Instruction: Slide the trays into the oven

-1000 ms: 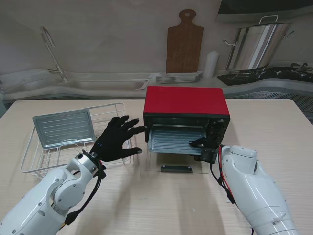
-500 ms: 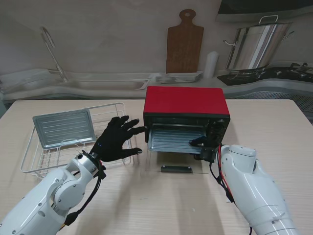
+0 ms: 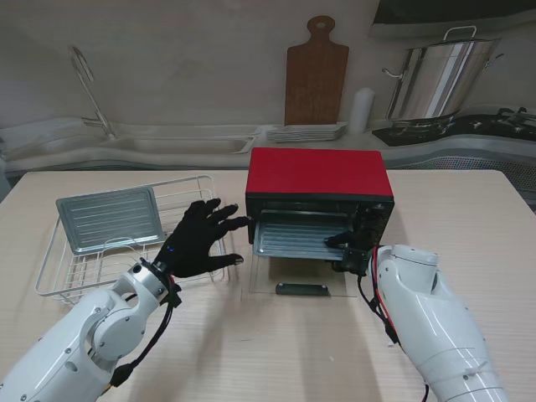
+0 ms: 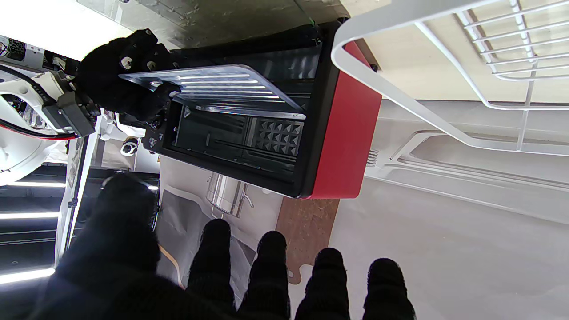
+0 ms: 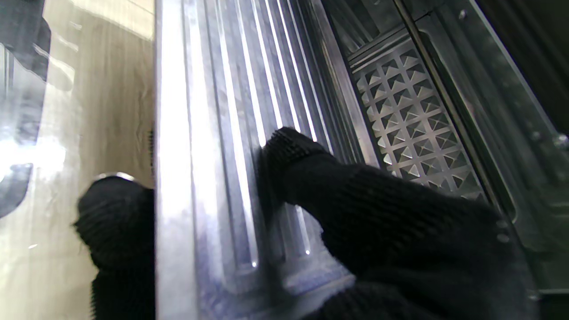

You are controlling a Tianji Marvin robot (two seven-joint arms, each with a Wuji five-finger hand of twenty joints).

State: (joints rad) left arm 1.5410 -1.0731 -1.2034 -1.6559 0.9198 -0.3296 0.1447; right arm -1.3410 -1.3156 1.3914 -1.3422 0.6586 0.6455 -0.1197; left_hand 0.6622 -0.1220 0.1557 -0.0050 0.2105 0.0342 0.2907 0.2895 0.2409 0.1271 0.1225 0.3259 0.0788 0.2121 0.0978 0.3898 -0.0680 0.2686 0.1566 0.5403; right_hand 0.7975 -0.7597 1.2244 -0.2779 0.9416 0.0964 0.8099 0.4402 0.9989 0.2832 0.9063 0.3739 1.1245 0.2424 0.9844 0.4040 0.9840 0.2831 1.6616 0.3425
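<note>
- Since the earlier frames our right hand (image 3: 345,244) has eased the ribbed tray (image 3: 295,239) slightly deeper into the red oven (image 3: 319,172), pinching its right edge
- Left hand (image 3: 198,238) hovers spread, grasping nothing
- Risk, we judge: the one-sided push may skew the tray and jam it against a wall
- White rack (image 3: 50,270), at the desk's left edge, holds the second tray (image 3: 109,219)

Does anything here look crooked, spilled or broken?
Nothing spilled or broken. The ribbed metal tray sticks halfway out of the red oven, pinched by the right hand. A second metal tray lies in the white wire rack.
</note>
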